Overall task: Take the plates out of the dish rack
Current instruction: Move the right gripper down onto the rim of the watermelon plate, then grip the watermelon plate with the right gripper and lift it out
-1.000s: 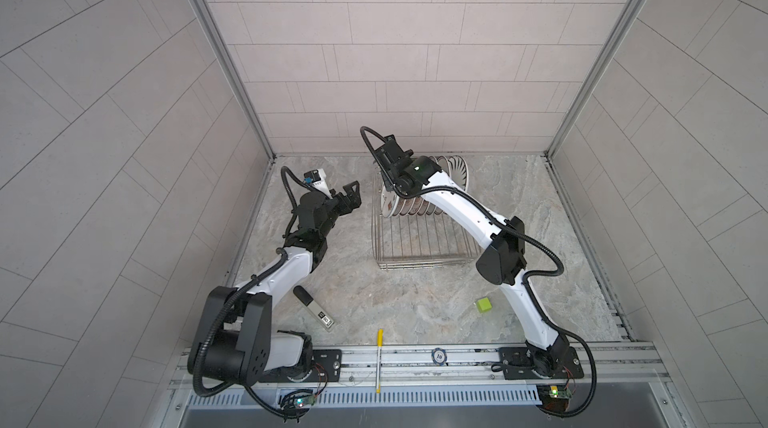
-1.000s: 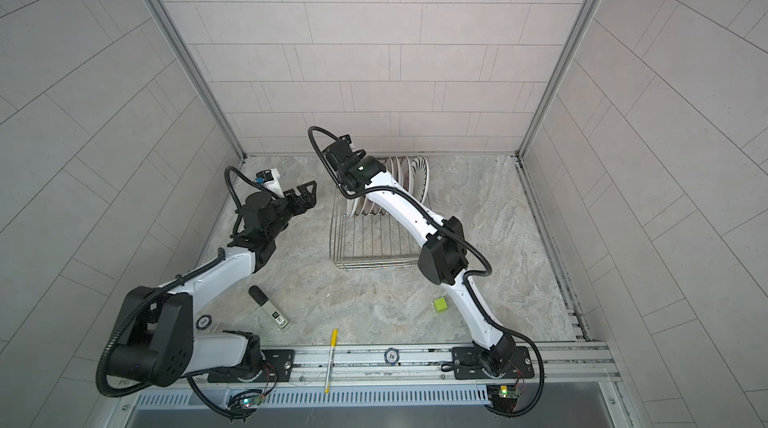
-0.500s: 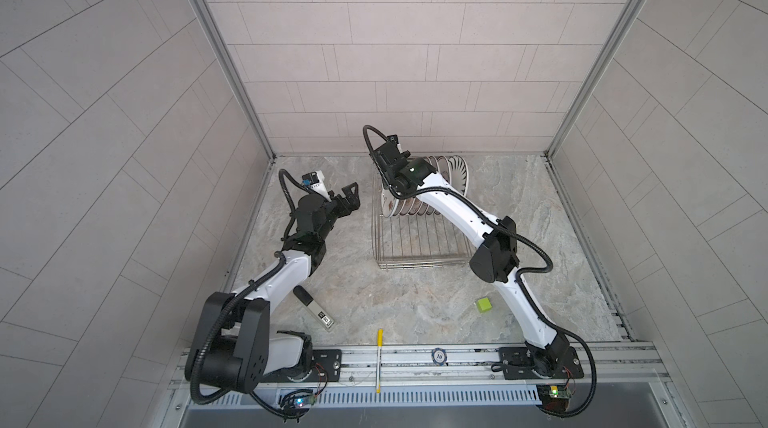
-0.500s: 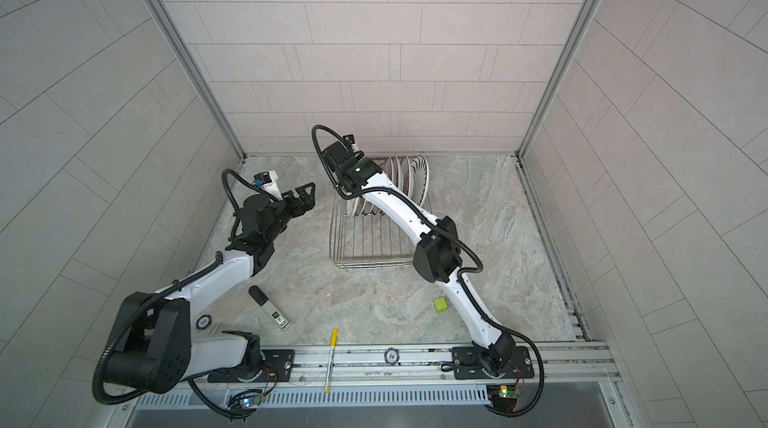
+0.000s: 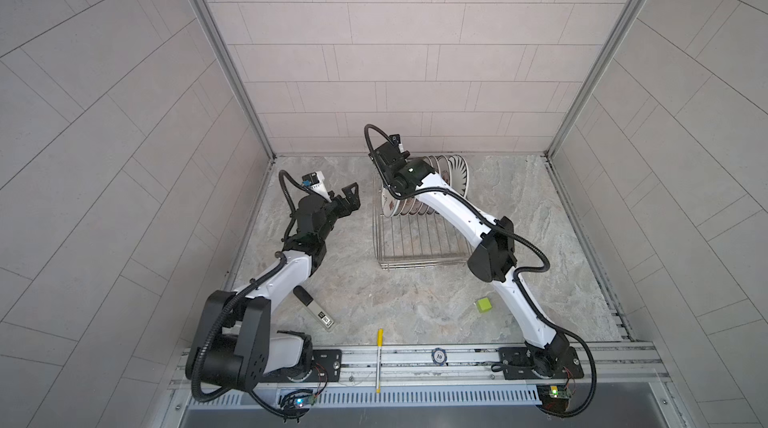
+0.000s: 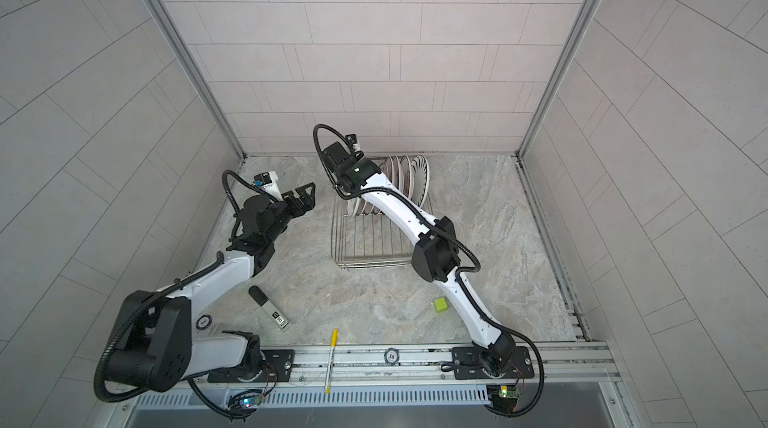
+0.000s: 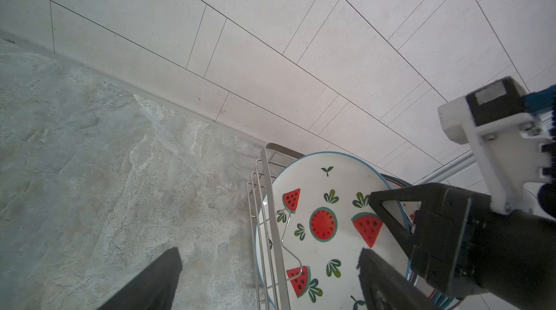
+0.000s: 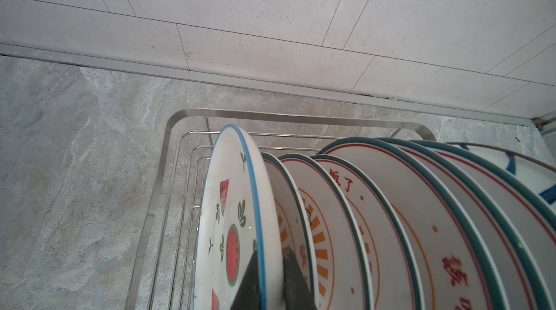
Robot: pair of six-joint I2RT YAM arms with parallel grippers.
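While the left gripper [image 5: 345, 197] gapes, the right gripper [image 8: 270, 266] pinches one glossy round plate [image 8: 234, 203] — blue-rimmed.

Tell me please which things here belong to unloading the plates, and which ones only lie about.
For the job:
- plates, standing in a row
- watermelon plate, gripped at its rim by the right gripper
- dish rack
- left gripper, open, beside the rack

Lying about:
- green cube
- yellow pen
- "10" chip
- black and silver stick
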